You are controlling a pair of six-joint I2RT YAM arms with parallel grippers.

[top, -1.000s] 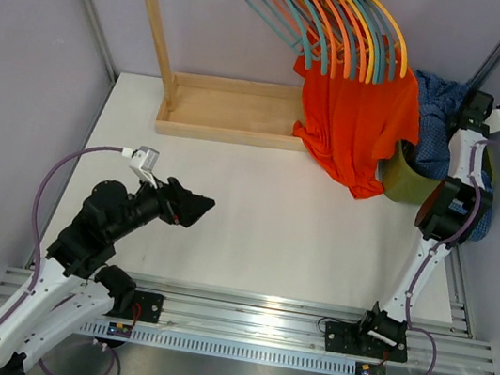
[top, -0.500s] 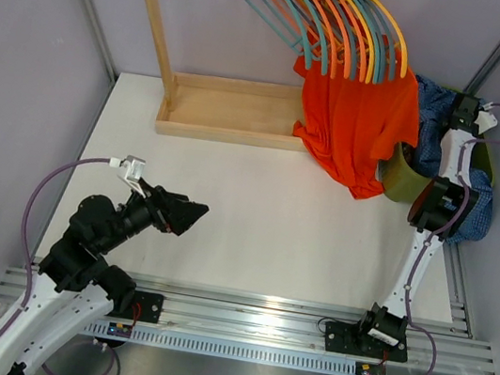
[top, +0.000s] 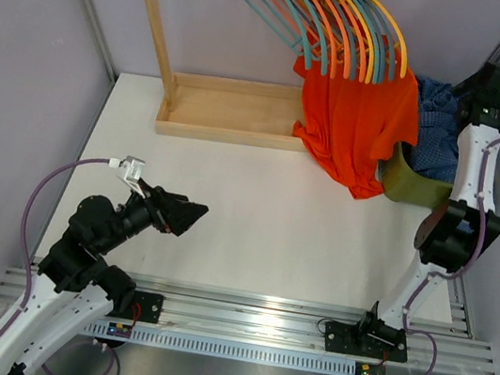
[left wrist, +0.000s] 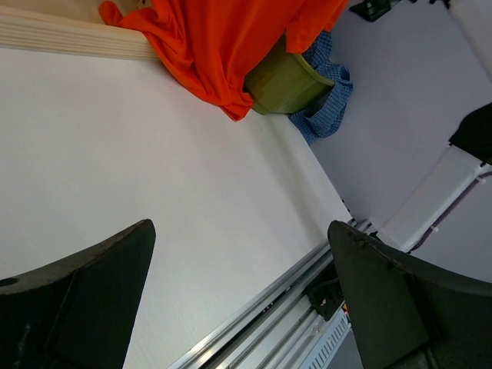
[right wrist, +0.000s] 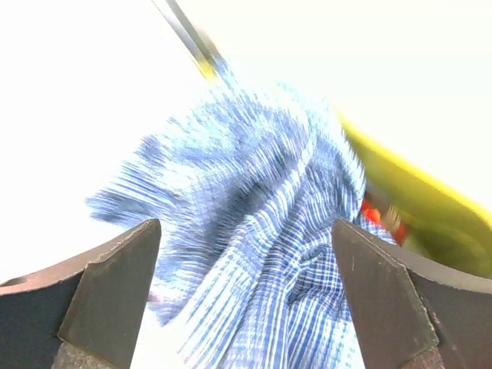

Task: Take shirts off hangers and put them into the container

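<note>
A blue small-check shirt (top: 438, 132) lies heaped in the olive-green container (top: 412, 187) at the far right. My right gripper (top: 480, 95) hovers above it, open and holding nothing. In the right wrist view the shirt (right wrist: 277, 254) fills the space below the spread fingers (right wrist: 115, 284), with the container rim (right wrist: 419, 204) to the right. An orange-red shirt (top: 356, 119) hangs from the bunch of orange, teal and yellow hangers (top: 334, 20) and drapes onto the table. My left gripper (top: 186, 216) is open over bare table, far from the shirts. The left wrist view shows the orange-red shirt (left wrist: 223, 46) and the container (left wrist: 288, 81).
A light wooden base frame (top: 229, 108) with an upright post (top: 153, 20) stands at the back. Grey walls close in on both sides. An aluminium rail (top: 249, 311) runs along the near edge.
My right gripper has opened and let go of the blue check shirt, then lifted up and back to the right. The left arm drew back slightly, then stayed still.
</note>
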